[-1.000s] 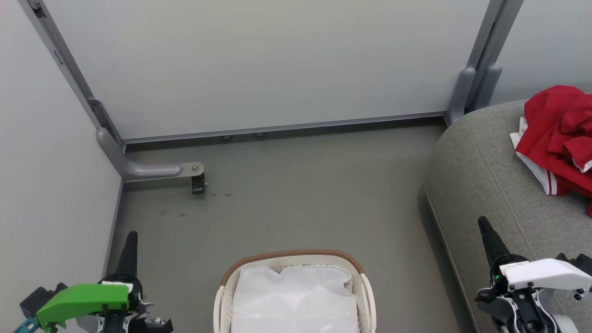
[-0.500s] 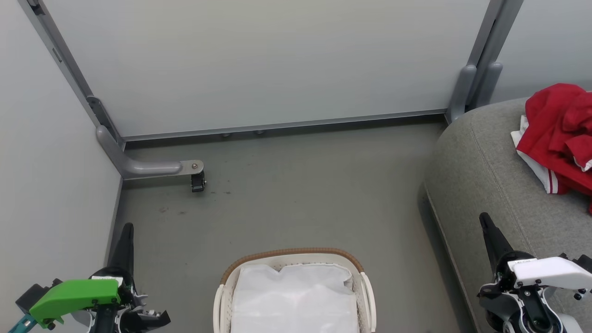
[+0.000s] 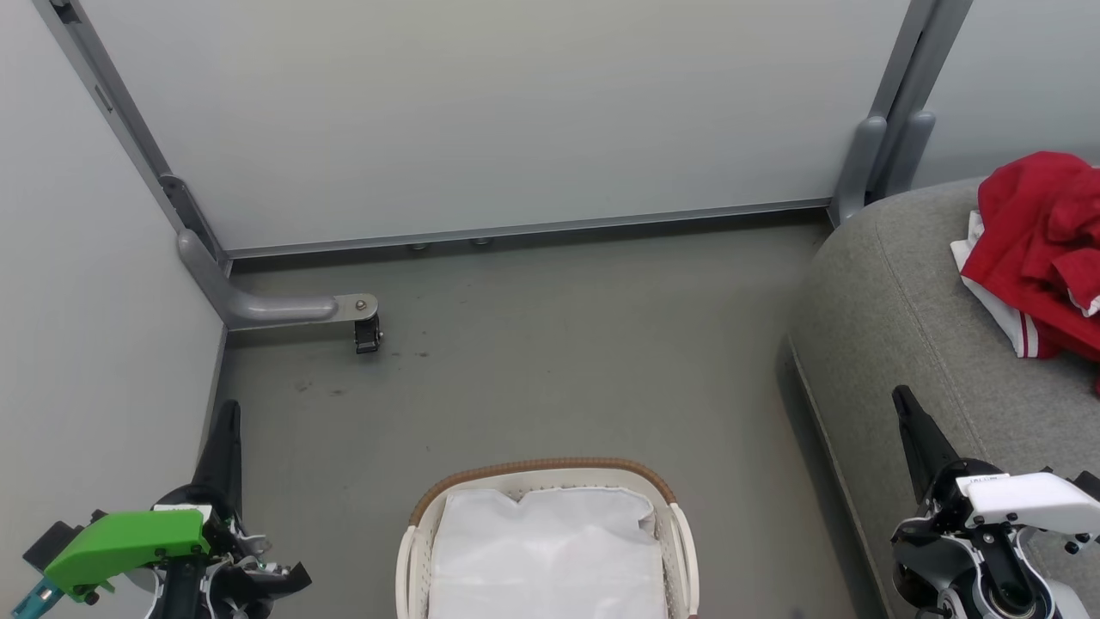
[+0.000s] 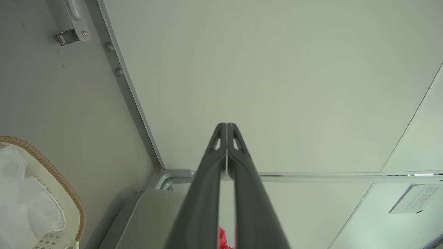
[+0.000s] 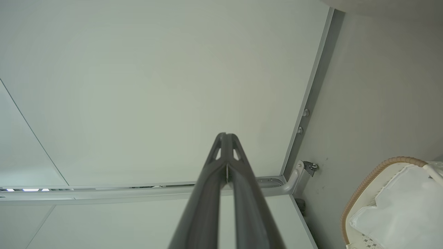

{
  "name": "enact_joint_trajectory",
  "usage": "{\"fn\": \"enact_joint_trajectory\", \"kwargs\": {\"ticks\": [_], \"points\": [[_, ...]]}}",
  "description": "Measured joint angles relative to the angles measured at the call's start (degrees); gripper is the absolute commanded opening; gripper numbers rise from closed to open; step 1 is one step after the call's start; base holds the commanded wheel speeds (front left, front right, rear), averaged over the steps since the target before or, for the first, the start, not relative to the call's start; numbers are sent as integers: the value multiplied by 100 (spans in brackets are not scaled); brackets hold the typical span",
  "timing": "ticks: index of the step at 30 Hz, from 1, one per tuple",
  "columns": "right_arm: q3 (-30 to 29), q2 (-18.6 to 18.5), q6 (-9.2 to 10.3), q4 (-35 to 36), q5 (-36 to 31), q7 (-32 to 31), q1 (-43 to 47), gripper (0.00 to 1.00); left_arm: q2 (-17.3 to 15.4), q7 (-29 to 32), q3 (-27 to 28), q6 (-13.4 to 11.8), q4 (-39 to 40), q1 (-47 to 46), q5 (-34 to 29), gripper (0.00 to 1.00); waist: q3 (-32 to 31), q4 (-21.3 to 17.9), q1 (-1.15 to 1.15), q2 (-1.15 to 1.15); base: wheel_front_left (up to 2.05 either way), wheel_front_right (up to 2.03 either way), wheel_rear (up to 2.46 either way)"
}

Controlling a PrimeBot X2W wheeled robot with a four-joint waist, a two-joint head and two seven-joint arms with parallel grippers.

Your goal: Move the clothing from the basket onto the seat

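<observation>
The red clothing (image 3: 1044, 249) with white striped trim lies bunched on the grey seat (image 3: 894, 318) at the right edge of the head view. The white basket (image 3: 675, 537) with its brown woven rim stands on the floor at bottom centre, holding just its white liner sheet (image 3: 550, 554). My left gripper (image 3: 225, 421) is shut and empty at the lower left, beside the basket. My right gripper (image 3: 902, 404) is shut and empty at the lower right, over the seat's front edge. Both wrist views show the fingertips pressed together: left gripper (image 4: 226, 128), right gripper (image 5: 226, 137).
Pale partition walls (image 3: 481, 112) close the space on the far side and left. A grey metal foot with a small black caster (image 3: 368, 334) juts onto the grey floor (image 3: 559, 344) at the left. The basket (image 5: 363, 188) also appears at the right wrist view's lower right.
Both grippers have drifted slightly higher and outward in the head view, staying shut. The whole picture has shifted a little, so the camera moved. Clothing and basket lie as before.
</observation>
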State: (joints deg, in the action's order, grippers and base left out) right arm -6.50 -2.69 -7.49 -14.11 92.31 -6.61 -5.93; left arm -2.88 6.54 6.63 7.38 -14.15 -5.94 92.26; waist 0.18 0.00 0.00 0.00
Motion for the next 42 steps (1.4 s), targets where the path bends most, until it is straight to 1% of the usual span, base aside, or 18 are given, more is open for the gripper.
{"fn": "enact_joint_trajectory", "kwargs": {"ticks": [42], "points": [[-2, -1, 0, 3, 0, 0, -3, 0, 2, 1, 3, 1, 2, -1, 0, 0, 0, 0, 0, 0, 0, 0, 0]]}}
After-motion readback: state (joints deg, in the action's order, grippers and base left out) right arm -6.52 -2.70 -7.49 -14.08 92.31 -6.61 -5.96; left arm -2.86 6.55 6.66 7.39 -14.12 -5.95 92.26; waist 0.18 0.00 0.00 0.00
